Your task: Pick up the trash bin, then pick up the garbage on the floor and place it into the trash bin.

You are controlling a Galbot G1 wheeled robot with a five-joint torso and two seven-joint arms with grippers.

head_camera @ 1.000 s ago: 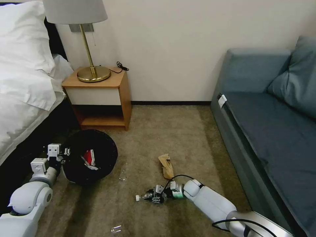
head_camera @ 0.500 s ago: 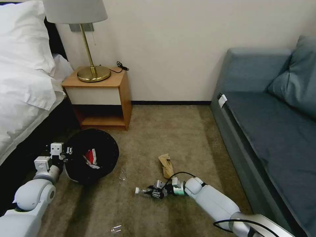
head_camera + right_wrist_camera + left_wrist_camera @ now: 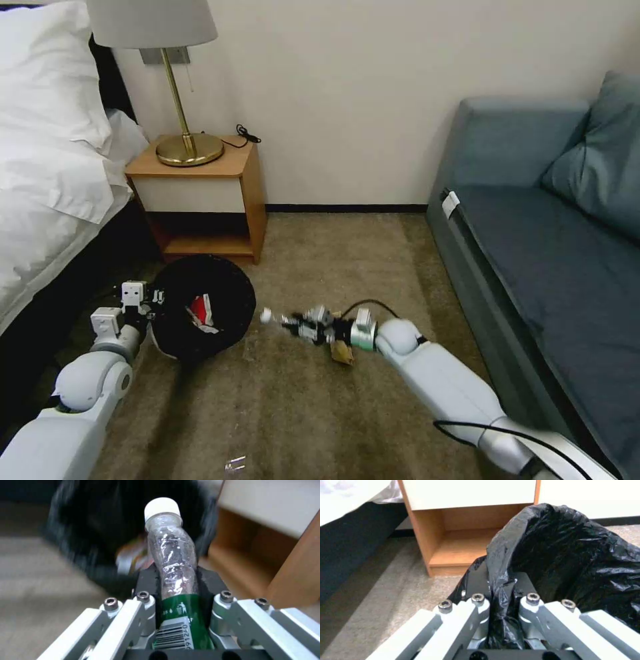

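Though crinkled, clear plastic bottle [image 3: 173,555]

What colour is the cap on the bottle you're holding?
White cap on the bottle; right wrist view shows it best.

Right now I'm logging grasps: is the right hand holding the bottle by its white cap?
No, the right hand clamps the bottle around its green-labelled body, the cap sticking out free.
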